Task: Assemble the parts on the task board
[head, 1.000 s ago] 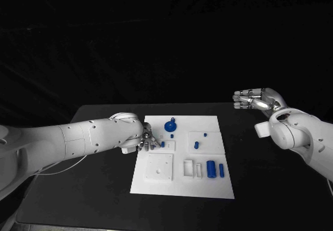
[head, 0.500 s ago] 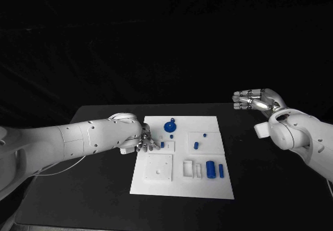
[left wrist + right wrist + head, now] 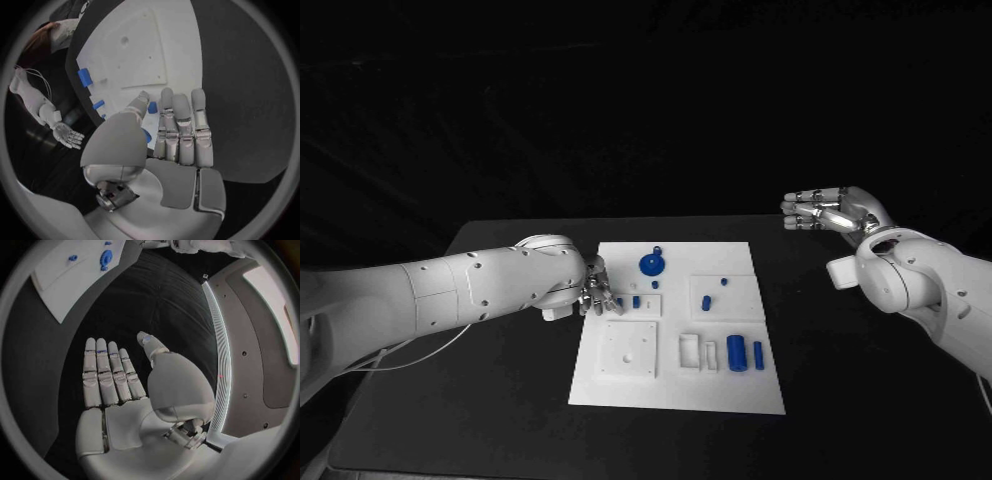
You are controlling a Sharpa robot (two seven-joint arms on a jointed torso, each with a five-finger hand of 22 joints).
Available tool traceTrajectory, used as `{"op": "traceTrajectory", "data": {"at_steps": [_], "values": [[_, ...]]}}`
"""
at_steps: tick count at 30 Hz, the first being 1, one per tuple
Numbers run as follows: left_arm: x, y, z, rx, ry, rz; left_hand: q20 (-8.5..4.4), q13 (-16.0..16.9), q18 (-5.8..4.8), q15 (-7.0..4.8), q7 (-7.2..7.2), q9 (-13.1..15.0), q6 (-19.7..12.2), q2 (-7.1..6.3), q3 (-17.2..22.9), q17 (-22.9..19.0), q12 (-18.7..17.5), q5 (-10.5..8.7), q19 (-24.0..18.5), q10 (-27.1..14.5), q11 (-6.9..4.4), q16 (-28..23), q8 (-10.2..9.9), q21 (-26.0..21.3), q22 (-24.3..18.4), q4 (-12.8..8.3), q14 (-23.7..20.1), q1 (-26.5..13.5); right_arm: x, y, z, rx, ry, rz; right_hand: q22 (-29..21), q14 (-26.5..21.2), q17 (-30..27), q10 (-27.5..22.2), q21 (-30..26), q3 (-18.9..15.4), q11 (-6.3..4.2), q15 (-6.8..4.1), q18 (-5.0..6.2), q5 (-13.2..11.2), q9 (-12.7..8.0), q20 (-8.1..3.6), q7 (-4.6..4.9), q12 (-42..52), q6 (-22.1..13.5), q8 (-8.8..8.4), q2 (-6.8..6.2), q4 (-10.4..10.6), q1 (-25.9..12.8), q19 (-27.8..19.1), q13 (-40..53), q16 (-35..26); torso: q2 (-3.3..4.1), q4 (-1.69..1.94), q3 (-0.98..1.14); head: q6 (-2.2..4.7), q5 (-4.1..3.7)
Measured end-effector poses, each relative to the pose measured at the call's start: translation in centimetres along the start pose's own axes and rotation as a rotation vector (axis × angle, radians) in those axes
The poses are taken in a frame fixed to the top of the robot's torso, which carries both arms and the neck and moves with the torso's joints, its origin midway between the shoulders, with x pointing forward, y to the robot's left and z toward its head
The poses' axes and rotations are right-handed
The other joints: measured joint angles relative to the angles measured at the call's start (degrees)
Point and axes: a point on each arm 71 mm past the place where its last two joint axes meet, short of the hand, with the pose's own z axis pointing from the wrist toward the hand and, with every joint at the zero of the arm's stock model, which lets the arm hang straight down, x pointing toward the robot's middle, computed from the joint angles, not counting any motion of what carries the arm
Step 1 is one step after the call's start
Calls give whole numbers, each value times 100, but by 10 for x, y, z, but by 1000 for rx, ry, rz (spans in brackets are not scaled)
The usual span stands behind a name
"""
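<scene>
I draw my left hand point(image 3: 599, 296), fingers straight and empty, back from a small blue peg point(image 3: 636, 300) set in the small white plate; right hand point(image 3: 822, 209) waits wide, well clear of the task board point(image 3: 678, 390).

White task board point(image 3: 678, 385), blue parts point(image 3: 736, 353) lying on it

Lighting: dim surroundings, black backdrop; light falls from above onto the task board point(image 3: 678, 330), which shows bright white against the dark table point(image 3: 502, 400). Shadows: soft, faint. Glare: pale sheen on the arms. Distortion: wrist views are fisheye circles, with straight edges bowed near the rim.
</scene>
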Motion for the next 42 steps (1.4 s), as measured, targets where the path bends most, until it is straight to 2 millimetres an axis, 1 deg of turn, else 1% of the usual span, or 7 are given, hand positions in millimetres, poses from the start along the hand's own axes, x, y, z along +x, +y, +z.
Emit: {"op": "traceTrajectory", "data": {"at_steps": [2, 3, 12, 18, 21, 29, 42], "values": [[-5, 1, -3, 11, -8, -18, 61, -180, 0, 93, 61, -1337, -92, 35, -67, -87, -363, 0, -64, -185, 93, -64, -79, -143, -94, -122, -101, 53, 0, 0, 0, 1, 0, 0, 0, 0, 0, 0, 0, 0, 0, 0, 0, 0, 0, 0, 0, 0, 0, 0, 0, 0, 0, 0, 0, 0, 0, 0, 1, 7, -4], [-8, 2, -4, 19, -11, -30, 81, -250, 0, 113, 94, -1575, -135, 21, -85, -117, -517, 0, -84, -280, 130, -64, -129, -194, -128, -167, -156, 110, 0, -1, 0, 1, 0, 0, 0, 0, 0, 0, 0, 0, 0, 0, 0, 0, 0, 0, 0, 0, 0, 0, 0, 0, 0, 0, 0, 0, 0, 0, 1, 10, -5], [-33, -6, -20, 109, -25, -128, 339, -359, 0, 352, 220, -2638, -15, -76, -563, -506, -1513, 0, -342, -863, 421, -517, -588, -459, -569, -204, -447, 512, 0, -2, 0, 4, -2, 0, 0, 0, 0, 0, 0, 0, 0, 0, 0, 0, 0, 0, 18, 0, -19, 0, 0, 0, 0, 0, 0, 0, -3, 0, 5, 51, -13], [-46, -21, -24, 238, -107, -180, 282, -376, 91, 317, 254, -2806, 519, 363, -185, -634, -1632, 383, -284, -673, 380, -700, -607, -432, -673, -582, -375, 1335, 1, -2, 0, 4, -1, 1, 0, 1, 0, 0, 0, 0, 0, 0, 0, 0, 0, 0, 18, 0, -19, 0, 0, 0, 0, 0, 0, 0, -2, -7, 9, 85, -7], [-49, -37, -23, 335, -177, -179, 262, -376, 91, 292, 272, -2907, 735, 470, -103, -688, -1773, 422, -264, -680, 388, -815, -860, -300, -403, -806, -242, 1441, 1, -2, 0, 4, 0, 1, 0, 1, 0, 0, 0, 0, 0, 0, 0, 0, 0, 0, 18, 0, -19, 0, 0, 0, 0, 0, 0, 0, 1, -7, 9, 99, -11], [-43, -69, -18, 515, -316, -72, 294, -385, 269, 347, 292, -2927, 754, 476, 32, -705, -1773, 422, -296, -1053, 541, -903, -1021, -231, 41, -1020, -140, 1447, 4, -1, 1, 2, 4, 4, 0, 1, 0, 0, 0, 0, 0, 0, 0, 0, 0, 0, 18, 0, -19, 0, 0, 0, 0, 0, 0, 0, 10, -15, 9, 127, -25], [-29, -86, -2, 612, -419, 173, 335, -384, 268, 338, 281, -2936, 805, 416, 116, -638, -1795, 375, -255, -1119, 555, -922, -1020, -231, 117, -1104, -29, 1340, 7, 1, 2, -3, 10, 7, 0, 1, 0, 0, 0, 0, 0, -1, 0, 0, 0, 0, 18, 0, -18, 0, 0, 0, 0, 0, 0, 0, 12, -14, 15, 145, -60]]}}
